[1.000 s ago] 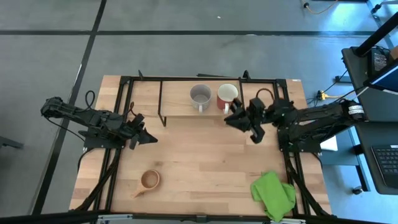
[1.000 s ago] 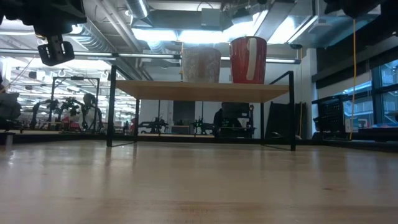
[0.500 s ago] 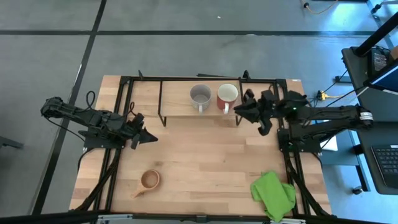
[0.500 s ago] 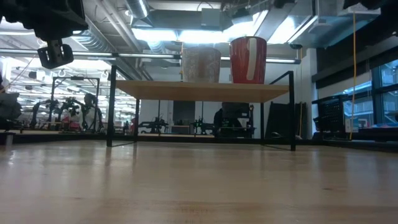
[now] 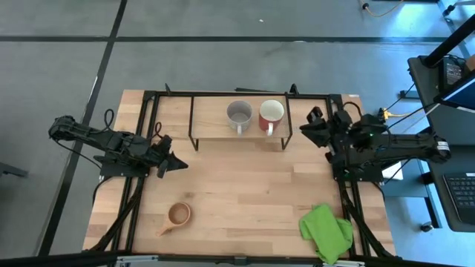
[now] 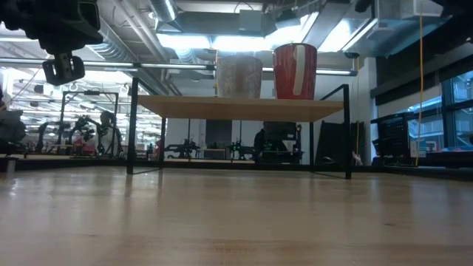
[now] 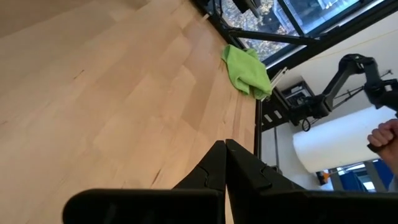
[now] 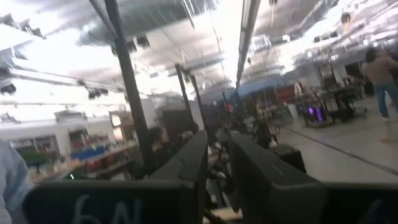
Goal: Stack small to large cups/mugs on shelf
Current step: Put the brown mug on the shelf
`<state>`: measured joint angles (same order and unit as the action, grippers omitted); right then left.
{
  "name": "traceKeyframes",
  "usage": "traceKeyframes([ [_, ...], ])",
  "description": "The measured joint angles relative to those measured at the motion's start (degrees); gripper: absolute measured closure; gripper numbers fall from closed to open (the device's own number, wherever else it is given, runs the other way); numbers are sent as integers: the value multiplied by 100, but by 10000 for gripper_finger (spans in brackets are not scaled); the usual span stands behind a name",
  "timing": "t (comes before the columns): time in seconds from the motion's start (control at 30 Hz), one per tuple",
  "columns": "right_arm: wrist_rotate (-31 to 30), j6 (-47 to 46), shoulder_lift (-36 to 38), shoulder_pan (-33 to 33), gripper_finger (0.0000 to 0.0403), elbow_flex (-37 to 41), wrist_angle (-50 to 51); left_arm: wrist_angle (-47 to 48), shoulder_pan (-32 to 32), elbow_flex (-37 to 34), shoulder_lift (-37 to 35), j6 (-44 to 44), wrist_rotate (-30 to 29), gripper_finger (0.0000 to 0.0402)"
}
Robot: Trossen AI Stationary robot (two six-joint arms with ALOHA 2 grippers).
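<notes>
The light-wood shelf [image 5: 256,127] stands at the table's far edge on thin black legs. On it the grey mug [image 5: 239,113] and the red mug with cream inside [image 5: 272,115] stand upright side by side, grey mug [image 6: 239,77] to the left of red mug [image 6: 295,71]. The small tan wooden cup [image 5: 178,215] rests on its base near the near-left of the table. My left gripper [image 5: 176,162] hovers shut over the left side of the table, touching nothing. My right gripper [image 5: 309,126] hangs off the shelf's right end, its fingers [image 8: 193,163] a narrow gap apart, holding nothing.
A green cloth [image 5: 326,231] lies crumpled at the near-right corner, also the green cloth [image 7: 247,62] in the left wrist view. Black frame rails [image 5: 148,148] run along both table sides. A person's hand [image 7: 384,134] shows beyond the table's near edge. Bare wood lies between shelf and cup.
My right gripper has drawn back from in front of the red mug toward the table's right edge and somewhat toward the far edge, turning as it went. Both mugs have stayed in place on the shelf.
</notes>
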<state>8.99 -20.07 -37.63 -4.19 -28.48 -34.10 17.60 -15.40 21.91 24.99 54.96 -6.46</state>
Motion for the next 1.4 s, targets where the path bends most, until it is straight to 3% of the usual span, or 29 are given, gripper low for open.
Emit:
traceKeyframes([
  [0.47, -190, -163, 1011, 11, 334, 1317, -953, -9, -1, 0, 0, 72, -11, 401],
  [0.77, -188, -394, 2243, 11, 334, 1941, -629, -9, -1, 0, 0, 150, -11, 401],
  [1.23, -195, -192, 2809, 13, 334, 1977, 429, -8, -2, 0, 0, 149, -11, 401],
  [1.4, -576, -220, 3078, 12, 334, 1977, 554, -8, -1, 0, 0, 148, -11, 401],
])
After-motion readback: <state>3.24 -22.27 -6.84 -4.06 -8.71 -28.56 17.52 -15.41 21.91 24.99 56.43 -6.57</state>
